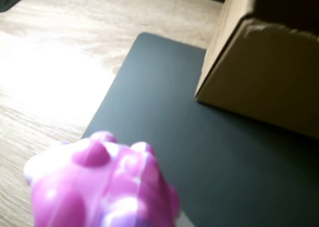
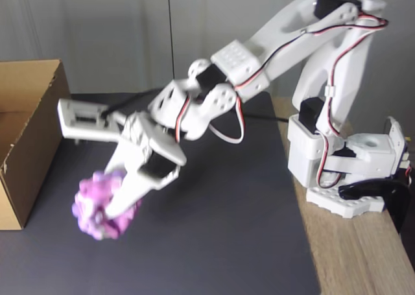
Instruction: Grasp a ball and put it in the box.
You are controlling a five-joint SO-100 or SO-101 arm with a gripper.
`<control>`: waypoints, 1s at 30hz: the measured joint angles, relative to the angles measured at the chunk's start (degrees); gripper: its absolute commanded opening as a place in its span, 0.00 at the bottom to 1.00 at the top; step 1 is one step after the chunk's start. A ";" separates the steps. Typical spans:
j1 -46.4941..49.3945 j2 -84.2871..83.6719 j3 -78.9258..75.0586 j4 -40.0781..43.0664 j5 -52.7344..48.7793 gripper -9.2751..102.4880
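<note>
While your gripper is clamped around the ball, it looks lifted off the mat, though blur makes that iffy. You're mid-carry; the box sits just beyond the jaws, so raise and swing over its rim.

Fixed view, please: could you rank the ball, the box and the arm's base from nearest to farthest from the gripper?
1. Ball: held in the gripper, lower left, above the dark mat.
2. Box: at the left edge, just beyond the ball.
3. Base: far right, on the wooden table.
</note>
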 measured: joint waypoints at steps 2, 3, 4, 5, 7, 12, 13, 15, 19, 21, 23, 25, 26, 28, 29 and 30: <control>1.14 3.69 0.00 2.29 0.00 0.19; 1.67 5.36 0.00 3.08 0.00 0.19; 2.20 6.68 0.00 3.78 0.00 0.19; 2.90 7.82 -0.18 4.57 0.00 0.19; 4.13 9.32 -0.79 5.54 0.18 0.19; 7.21 9.93 -6.06 6.33 0.97 0.19; 7.82 9.32 -8.09 6.77 1.05 0.19; 9.05 7.21 -12.74 7.38 1.05 0.19; 11.51 0.00 -25.22 9.32 1.23 0.19; 12.39 -3.87 -32.52 10.90 1.23 0.19; 13.36 -7.47 -38.94 11.87 1.41 0.19; 14.15 -10.63 -44.38 12.13 1.58 0.18; 14.59 -12.39 -46.93 12.13 1.58 0.18; 15.29 -15.91 -51.42 12.04 1.58 0.17; 15.64 -17.49 -53.09 12.04 1.76 0.17; 16.08 -19.16 -54.58 11.69 1.76 0.17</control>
